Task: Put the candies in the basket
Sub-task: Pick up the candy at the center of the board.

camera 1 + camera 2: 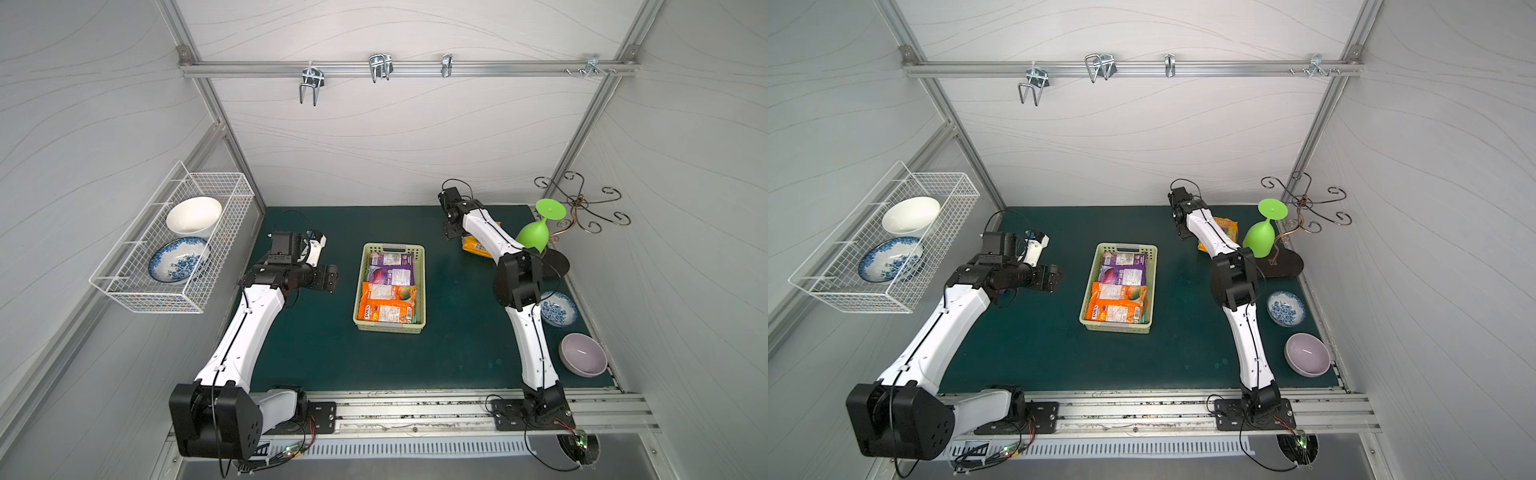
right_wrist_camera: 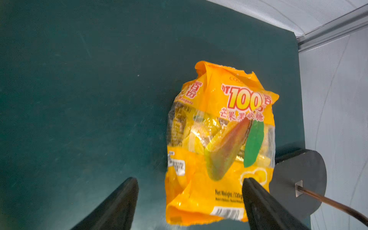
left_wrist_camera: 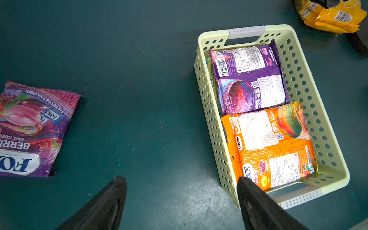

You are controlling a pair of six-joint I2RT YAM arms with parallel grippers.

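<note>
- The basket (image 1: 390,328) stood mid-mat (image 1: 457,340). It held a packed purple bag (image 3: 249,79) at the far end and orange bags (image 3: 268,143) at the near end. Any bags beneath them could not be counted.
- Two candies lay outside it. The yellow bag (image 2: 219,139) lay on the mat at the far right, just beside the dark base of the stand (image 2: 298,169).
- The loose purple bag (image 3: 29,129) lay flat on the mat, well apart from the basket on its left side. It showed plainly only in the left wrist view; in both top views the left arm covered it.
- The right gripper (image 2: 190,179) hung over the yellow bag with jaws apart and nothing held. One finger overlapped the bag's edge and the other stood over bare mat. Contact could not be confirmed.
- The left gripper (image 3: 181,179) was empty, jaws wide apart, above bare mat between the loose purple bag and the basket.
- Judgement: the step in hand was the right arm's pick of the yellow bag. The task appeared nearly complete, with two bags outstanding.
- Judgement: the next move called for lowering until the fingers straddled the bag's crumpled body, then closing and lifting. The lift had to clear the stand and the green glass (image 1: 536,237) before the carry to the basket.
- Judgement: the flat loose purple bag would likely need a pinch at an edge.
</note>
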